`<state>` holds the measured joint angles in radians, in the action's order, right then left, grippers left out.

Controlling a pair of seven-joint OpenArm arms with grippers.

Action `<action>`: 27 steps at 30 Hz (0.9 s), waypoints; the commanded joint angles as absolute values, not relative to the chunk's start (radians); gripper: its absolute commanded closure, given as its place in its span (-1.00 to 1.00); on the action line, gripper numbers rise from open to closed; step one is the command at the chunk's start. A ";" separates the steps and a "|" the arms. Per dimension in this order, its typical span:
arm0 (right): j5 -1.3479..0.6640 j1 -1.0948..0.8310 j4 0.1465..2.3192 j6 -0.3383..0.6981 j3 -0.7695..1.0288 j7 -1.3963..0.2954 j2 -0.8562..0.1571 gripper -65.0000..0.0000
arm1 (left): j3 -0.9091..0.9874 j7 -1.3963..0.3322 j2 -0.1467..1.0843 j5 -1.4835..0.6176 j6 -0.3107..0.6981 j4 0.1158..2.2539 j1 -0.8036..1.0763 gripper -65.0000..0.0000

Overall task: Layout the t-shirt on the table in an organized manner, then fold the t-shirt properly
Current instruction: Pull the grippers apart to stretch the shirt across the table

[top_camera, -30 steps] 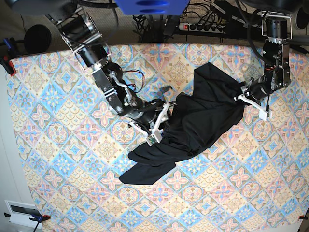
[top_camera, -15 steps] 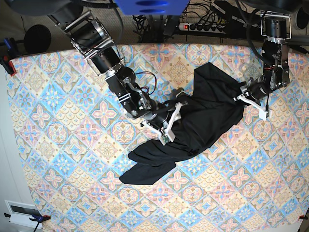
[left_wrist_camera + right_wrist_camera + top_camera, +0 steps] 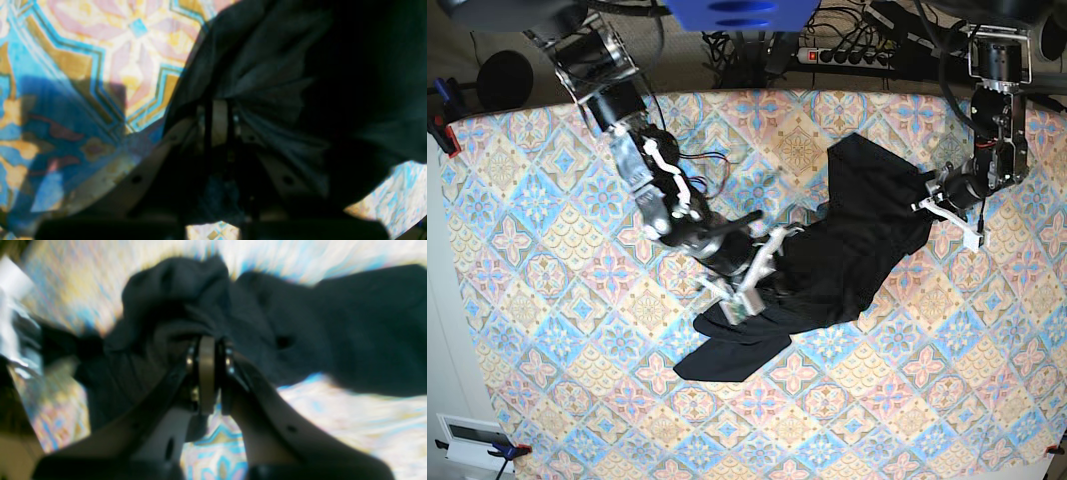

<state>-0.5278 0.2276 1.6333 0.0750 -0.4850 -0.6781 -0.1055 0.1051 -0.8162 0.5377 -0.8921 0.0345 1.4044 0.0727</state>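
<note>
The black t-shirt [image 3: 857,250] lies crumpled on the patterned table [image 3: 557,300], right of centre, with one part trailing toward the near side. At the shirt's left edge, my right gripper [image 3: 762,262] is shut on bunched black fabric. The right wrist view shows its closed gripper [image 3: 206,343] with the t-shirt [image 3: 333,333] gathered at the tips. My left gripper [image 3: 930,197] holds the shirt's right edge. In the left wrist view the gripper [image 3: 219,110] is shut, and folds of the t-shirt [image 3: 283,66] fan out from it.
A power strip [image 3: 847,55] and cables lie behind the table's far edge. A red clamp [image 3: 442,130] grips the far left corner. A white box [image 3: 472,440] sits off the near left corner. Patterned cloth shows bare on the left and along the near side.
My right gripper has closed on the shirt's left edge and drawn back a little to the left. The left arm has stayed still.
</note>
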 commanded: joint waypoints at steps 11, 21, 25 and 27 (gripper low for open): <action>-0.535 -0.002 2.000 0.074 -0.203 -0.702 -0.344 1.00 | 0.239 -0.809 0.561 -0.895 0.036 1.419 0.056 1.00; -0.693 -0.234 2.014 0.074 0.077 -0.618 -0.380 1.00 | 0.298 -0.808 0.590 -0.895 0.036 1.419 0.022 1.00; -0.780 -0.245 2.014 0.074 0.171 -0.611 -0.381 1.00 | 0.389 -0.809 0.602 -0.895 0.036 1.419 0.018 1.00; -0.812 -0.246 2.014 0.074 0.206 -0.610 -0.392 1.00 | 0.415 -0.809 0.604 -0.895 0.036 1.419 -0.018 1.00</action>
